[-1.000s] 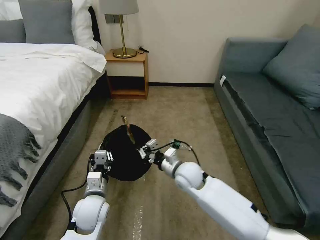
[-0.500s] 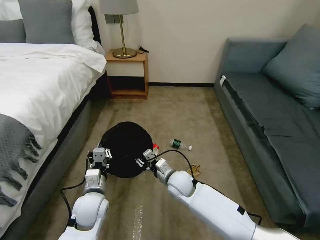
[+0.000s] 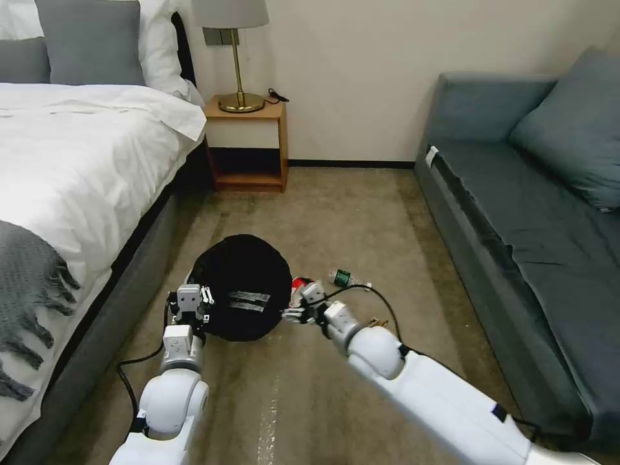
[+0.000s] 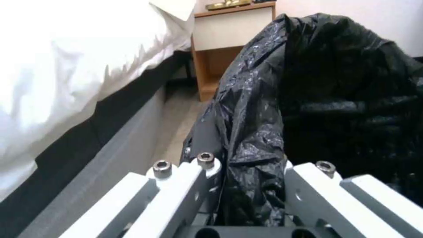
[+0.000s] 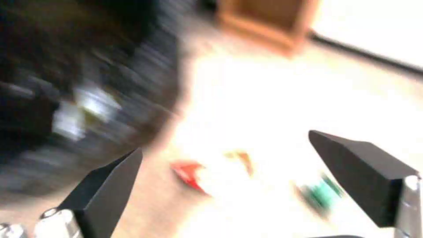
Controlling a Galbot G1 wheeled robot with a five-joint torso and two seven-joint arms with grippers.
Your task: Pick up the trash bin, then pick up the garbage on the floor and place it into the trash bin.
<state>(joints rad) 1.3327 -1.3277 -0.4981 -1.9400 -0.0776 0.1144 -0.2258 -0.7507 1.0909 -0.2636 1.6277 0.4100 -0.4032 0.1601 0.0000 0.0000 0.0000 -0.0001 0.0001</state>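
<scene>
The left tool is clamped on the near rim of the trash bin; in the left wrist view the crinkled black bag folded over that rim is pinched between its two white fingers. The bin sits over the floor beside the bed, its black-lined mouth facing up toward the head camera (whether its base touches the carpet cannot be told).

The right tool is just beside the bin's right side, well above the carpet, with its dark fingers spread wide apart and nothing between them. Past it in the right wrist view, blurred, lie the red-and-white wrapper and the bottle's green label.

In the head view the wrapper lies on the floor touching or nearly touching the bin's right edge, with the small clear bottle just to the right of it. A tan scrap peeks out beside the right forearm, near the sofa. A nightstand with a lamp stands against the far wall.
</scene>
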